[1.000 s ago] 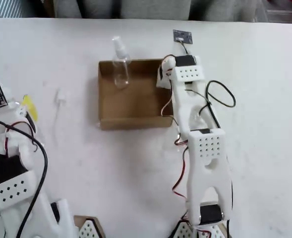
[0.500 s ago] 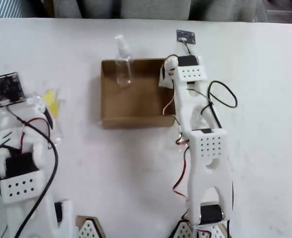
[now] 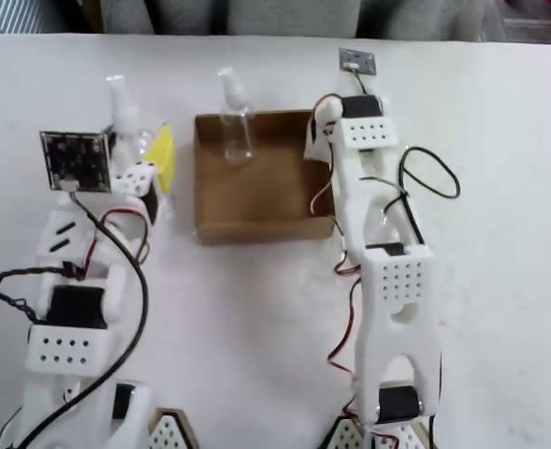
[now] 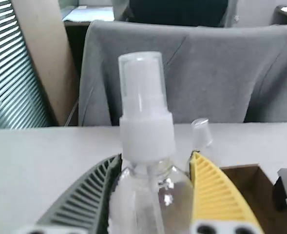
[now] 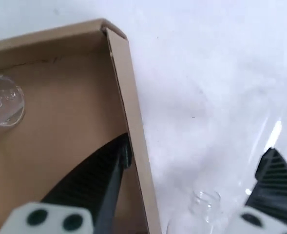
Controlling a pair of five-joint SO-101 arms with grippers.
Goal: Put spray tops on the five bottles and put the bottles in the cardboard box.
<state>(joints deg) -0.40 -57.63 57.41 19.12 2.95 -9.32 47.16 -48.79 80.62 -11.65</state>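
Note:
My left gripper is shut on a clear bottle with a white spray top, held upright between the grey and yellow fingers. In the high view this bottle stands just left of the cardboard box. A second capped bottle stands in the box's far left corner. My right gripper is open and straddles the box's right wall, one black finger inside and one outside. An uncapped clear bottle neck shows between the wall and the outer finger.
White table all around. The small grey board beyond the box is my right wrist camera. Red and black cables loop beside the right arm. Grey chair backs stand behind the table's far edge.
My left arm swung from the lower left up to the box's left side, carrying the bottle. The box and my right gripper slid slightly to the right.

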